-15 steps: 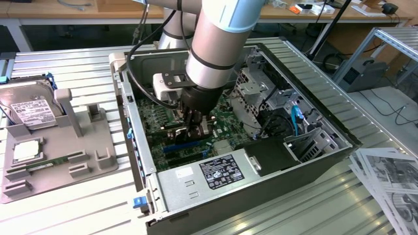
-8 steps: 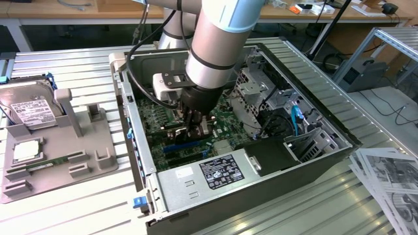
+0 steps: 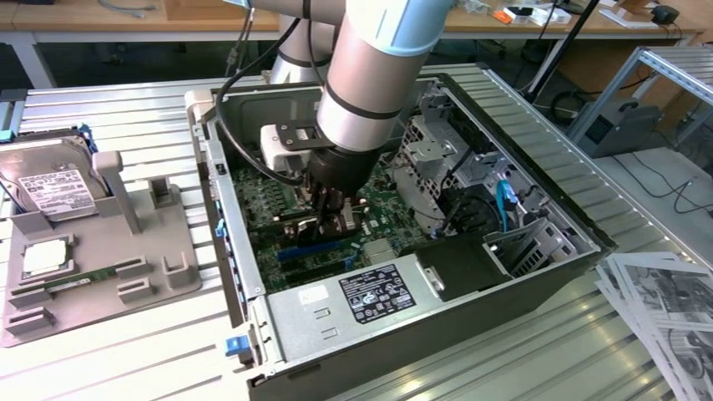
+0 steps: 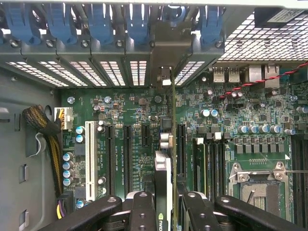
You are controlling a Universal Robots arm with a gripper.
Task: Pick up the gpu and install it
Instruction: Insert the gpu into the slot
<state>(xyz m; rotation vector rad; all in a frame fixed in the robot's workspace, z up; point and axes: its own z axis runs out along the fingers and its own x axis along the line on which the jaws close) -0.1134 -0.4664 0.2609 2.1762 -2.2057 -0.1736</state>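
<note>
Holding the gpu (image 4: pixel 166 159) already, with the claw (image 4: pixel 166 204) clamped on its two flat sides, one finger (image 4: pixel 142 211) on each. Picked up, then, and carried inside the open computer case (image 3: pixel 535 192) on the counter (image 3: pixel 134 109). Hanging on edge just over the green motherboard (image 4: pixel 130 110), in line with the long black slots (image 4: pixel 181 149). Not pushed all the way down yet, as far as can be judged; hard to tell if the bottom edge touches a slot. Looks thin and flat, seen from its top edge in the wrist view, with a silver metal bracket (image 4: pixel 166 77) at its far end, close to the row of blue clips (image 4: pixel 98 21) at the back wall of the case. In the exterior view, sits near the middle of the case, with the grey holder tray (image 3: pixel 106 259) and hard drive (image 3: pixel 50 184) away toward 9 o'clock.
</note>
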